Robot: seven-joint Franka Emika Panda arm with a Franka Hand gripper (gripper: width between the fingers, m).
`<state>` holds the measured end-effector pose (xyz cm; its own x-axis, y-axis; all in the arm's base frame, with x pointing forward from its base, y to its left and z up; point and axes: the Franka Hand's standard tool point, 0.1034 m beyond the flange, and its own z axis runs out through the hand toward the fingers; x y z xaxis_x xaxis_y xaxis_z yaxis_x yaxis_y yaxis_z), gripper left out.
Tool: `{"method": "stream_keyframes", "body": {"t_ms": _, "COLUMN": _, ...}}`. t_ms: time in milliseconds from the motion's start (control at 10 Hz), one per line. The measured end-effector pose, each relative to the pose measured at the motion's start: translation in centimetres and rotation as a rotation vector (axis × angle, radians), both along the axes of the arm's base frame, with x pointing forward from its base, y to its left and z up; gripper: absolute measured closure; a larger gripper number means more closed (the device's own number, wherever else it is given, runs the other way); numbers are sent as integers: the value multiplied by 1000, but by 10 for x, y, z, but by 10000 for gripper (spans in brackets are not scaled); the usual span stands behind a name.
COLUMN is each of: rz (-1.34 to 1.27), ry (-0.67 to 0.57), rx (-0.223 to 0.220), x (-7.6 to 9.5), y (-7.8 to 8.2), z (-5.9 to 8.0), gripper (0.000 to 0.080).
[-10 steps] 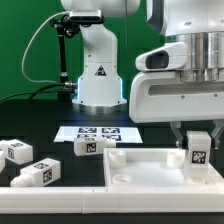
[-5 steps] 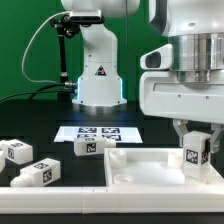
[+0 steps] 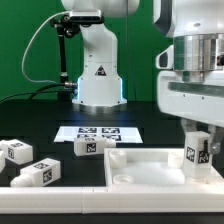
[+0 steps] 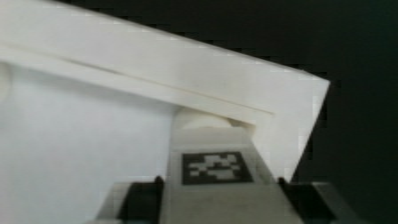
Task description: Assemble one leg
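My gripper (image 3: 197,140) is shut on a leg (image 3: 196,152), a small white oblong block with a black-and-white tag. It holds the leg upright at the near right corner of the large white rimmed tray (image 3: 140,172). In the wrist view the leg (image 4: 217,170) sits between my two dark fingers (image 4: 143,200), its end at the tray's corner (image 4: 267,100). Three more legs lie on the table at the exterior view's left: one (image 3: 15,152), one (image 3: 38,172) and one (image 3: 90,146).
The marker board (image 3: 98,133) lies flat behind the tray. The white robot base (image 3: 98,75) stands at the back, with a black stand and cables (image 3: 62,50) beside it. A white strip (image 3: 50,190) runs along the table's front edge.
My gripper has turned in place with the leg in it. The leg stays upright. The loose legs and the tray have not moved.
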<state>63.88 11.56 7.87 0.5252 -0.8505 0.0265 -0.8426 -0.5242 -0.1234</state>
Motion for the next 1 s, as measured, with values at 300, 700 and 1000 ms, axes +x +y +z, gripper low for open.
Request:
{"method": "stream_keyframes", "body": {"t_ms": 300, "rz": 449, "ry": -32, "rx": -65, "x": 1, "y": 1, "z": 5, "gripper": 181}}
{"method": "stream_keyframes", "body": {"t_ms": 700, "rz": 921, "ry": -45, "rx": -139, "x": 3, "y": -8, "z": 4, "gripper": 151}}
{"method": "stream_keyframes", "body": {"t_ms": 1000, "rz": 915, "ry": -43, "rx": -135, "x": 2, "y": -8, "z": 2, "gripper": 165}}
